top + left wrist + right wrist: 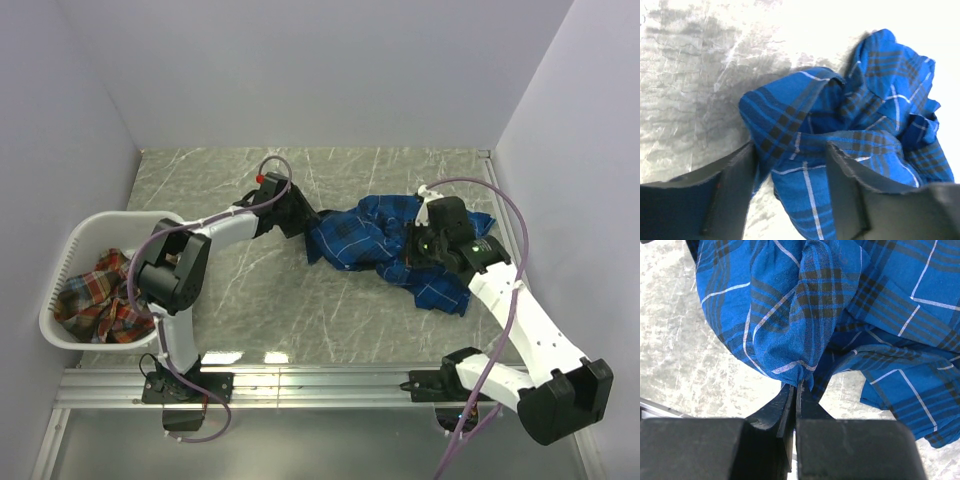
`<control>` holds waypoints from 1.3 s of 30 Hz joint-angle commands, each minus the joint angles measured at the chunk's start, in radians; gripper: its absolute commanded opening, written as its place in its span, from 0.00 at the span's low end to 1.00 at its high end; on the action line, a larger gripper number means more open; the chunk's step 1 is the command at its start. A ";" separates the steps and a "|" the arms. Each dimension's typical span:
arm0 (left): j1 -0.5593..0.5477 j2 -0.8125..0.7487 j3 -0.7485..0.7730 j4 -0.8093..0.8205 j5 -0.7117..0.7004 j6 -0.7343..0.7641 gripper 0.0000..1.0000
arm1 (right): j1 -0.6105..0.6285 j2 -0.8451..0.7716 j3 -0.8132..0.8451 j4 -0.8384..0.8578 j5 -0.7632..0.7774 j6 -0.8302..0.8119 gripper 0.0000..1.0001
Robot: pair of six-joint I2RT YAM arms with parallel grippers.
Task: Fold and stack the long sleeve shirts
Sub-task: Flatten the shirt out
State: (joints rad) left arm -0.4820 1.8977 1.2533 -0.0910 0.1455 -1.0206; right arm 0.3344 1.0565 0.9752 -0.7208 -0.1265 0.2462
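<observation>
The blue shirt (395, 250) lies crumpled on the desk (250, 310), well right of the basket (60, 300). The right pincer (796, 387) is clamped on a fold, anchoring it; the left pincer (790, 150), apart, straddles another, likely to spread it.

Even, diffuse overhead light. Left wrist view: glare washes out the table (700, 75); soft shadow beside the blue shirt (810, 125).

White laundry basket (72, 243) at the left edge of a grey, seemingly marbled table (260, 310).
</observation>
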 commanded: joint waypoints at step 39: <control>0.091 -0.658 -0.544 0.036 -0.375 0.343 0.13 | -0.004 0.164 0.209 0.006 -0.105 -0.013 0.81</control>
State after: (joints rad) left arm -0.3912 1.3445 0.7158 0.0025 -0.1654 -0.5926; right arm 0.3542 1.2053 1.1267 -0.7986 -0.3401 0.1600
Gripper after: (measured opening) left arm 0.106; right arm 0.806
